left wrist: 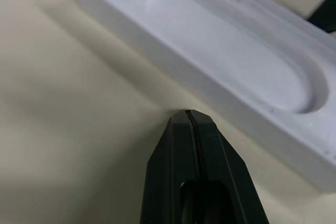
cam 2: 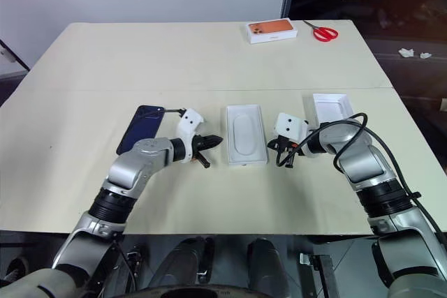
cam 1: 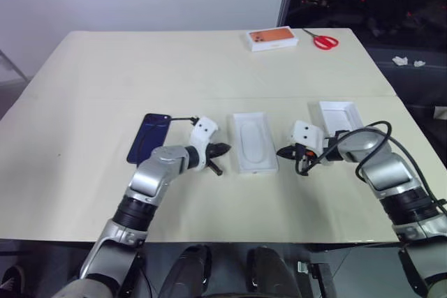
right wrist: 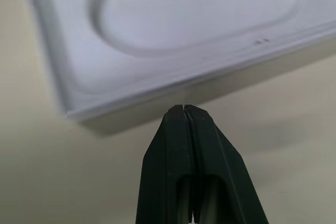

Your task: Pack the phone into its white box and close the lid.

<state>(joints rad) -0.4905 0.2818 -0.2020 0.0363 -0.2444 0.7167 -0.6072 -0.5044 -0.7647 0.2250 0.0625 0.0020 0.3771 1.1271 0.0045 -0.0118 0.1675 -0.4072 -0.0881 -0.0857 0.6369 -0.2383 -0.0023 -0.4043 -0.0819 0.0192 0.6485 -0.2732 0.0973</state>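
From overhead we see the phone lying flat at left, then our left gripper clenched empty beside the white box; our right gripper likewise clenched; the lid rightmost. Wrist views reveal the box's oval recess.

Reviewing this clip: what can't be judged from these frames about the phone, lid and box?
- The lid: in the left eye view the right arm covers its near end; its printed top faces away.
- The phone: only its dark back shows; the screen side lies against the table.
- The white box: cut off by the edges in both wrist views; whether either shut gripper touches it is unclear.
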